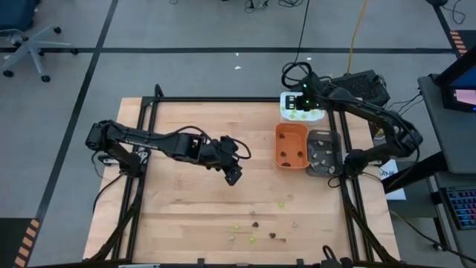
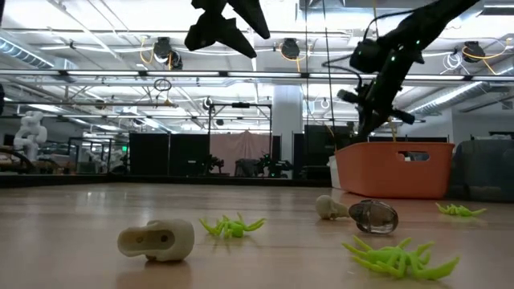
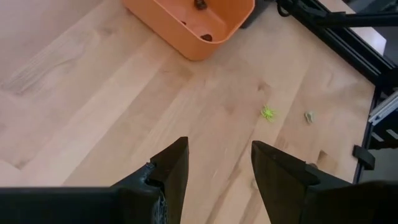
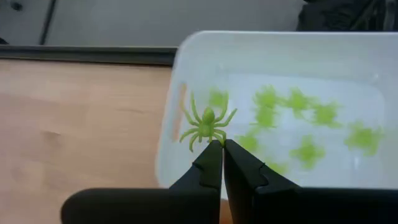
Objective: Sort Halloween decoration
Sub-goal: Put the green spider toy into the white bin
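Note:
The Halloween decoration is many tiny pieces. Lime-green spiders (image 1: 281,204), dark brown pieces (image 1: 254,223) and pale beige ones (image 1: 295,222) lie scattered on the wood near the table's near edge. My right gripper (image 4: 222,149) is shut on one lime-green spider (image 4: 207,127) above the white tray (image 4: 186,74), which holds several more green spiders. My left gripper (image 3: 219,168) hangs open above the middle of the table (image 1: 234,175) with nothing between its fingers. The orange tray (image 1: 291,145) holds a few dark brown pieces. My right gripper pinches the green spider by its rear edge (image 4: 214,140) between the very ends of its two fingers. The fingers slant downward. The spider sticks out beyond the fingertips, legs spread, held clear above the white tray's left part.
A grey tray (image 1: 323,152) stands right of the orange one, the white tray (image 1: 301,108) behind them at the table's far right. A black metal frame (image 1: 349,208) runs along the table's edges. Bare wood (image 1: 186,216) spreads over the table's left half.

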Available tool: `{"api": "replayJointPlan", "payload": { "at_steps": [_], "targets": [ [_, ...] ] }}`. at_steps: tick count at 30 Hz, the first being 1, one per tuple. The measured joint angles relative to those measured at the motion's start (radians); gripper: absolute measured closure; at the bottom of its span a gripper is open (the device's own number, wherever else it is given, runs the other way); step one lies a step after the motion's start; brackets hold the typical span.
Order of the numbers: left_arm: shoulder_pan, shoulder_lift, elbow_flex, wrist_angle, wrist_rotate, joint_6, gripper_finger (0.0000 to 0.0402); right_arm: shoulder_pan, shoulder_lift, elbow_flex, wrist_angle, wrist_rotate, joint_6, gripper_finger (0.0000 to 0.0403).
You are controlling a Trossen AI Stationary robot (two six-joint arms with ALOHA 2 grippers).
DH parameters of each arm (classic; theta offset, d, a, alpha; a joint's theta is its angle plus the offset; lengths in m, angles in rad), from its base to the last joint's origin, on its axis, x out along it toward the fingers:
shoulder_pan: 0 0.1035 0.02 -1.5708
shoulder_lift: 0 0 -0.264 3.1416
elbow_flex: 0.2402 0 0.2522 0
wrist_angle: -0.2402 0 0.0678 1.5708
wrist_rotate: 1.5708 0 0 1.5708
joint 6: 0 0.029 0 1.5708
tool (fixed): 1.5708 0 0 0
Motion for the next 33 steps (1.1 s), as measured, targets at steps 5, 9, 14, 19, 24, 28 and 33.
{"api": "replayJointPlan", "payload": {
  "at_steps": [5, 9, 14, 19, 24, 28, 33],
  "targets": [
    [-0.001, 0.000, 0.000, 0.000, 0.001, -0.020, 0.0226, -0.033, 0.073, 0.000, -0.019, 0.000, 0.000, 0.0396],
    [-0.003, 0.000, 0.000, 0.000, 0.000, -0.024, 0.0226, -0.051, 0.104, 0.000, -0.044, 0.000, -0.001, 0.0369],
    [-0.017, 0.000, 0.000, 0.000, 0.017, -0.026, 0.0226, -0.051, 0.063, 0.000, -0.047, 0.000, -0.025, 0.0306],
    [-0.060, 0.000, 0.000, 0.000, 0.024, -0.053, 0.0226, -0.050, -0.054, 0.010, -0.058, -0.039, -0.039, 0.0227],
    [-0.120, 0.000, 0.000, 0.000, 0.023, -0.058, 0.0226, 0.026, -0.235, 0.024, -0.027, -0.171, -0.006, 0.0181],
    [-0.162, 0.000, -0.007, 0.008, 0.015, -0.011, 0.0226, 0.165, -0.363, 0.024, -0.037, -0.176, 0.060, 0.0175],
    [-0.208, 0.000, -0.031, 0.007, 0.012, 0.054, 0.0226, 0.412, -0.442, 0.024, -0.038, -0.103, 0.109, 0.0175]
  ]
}}
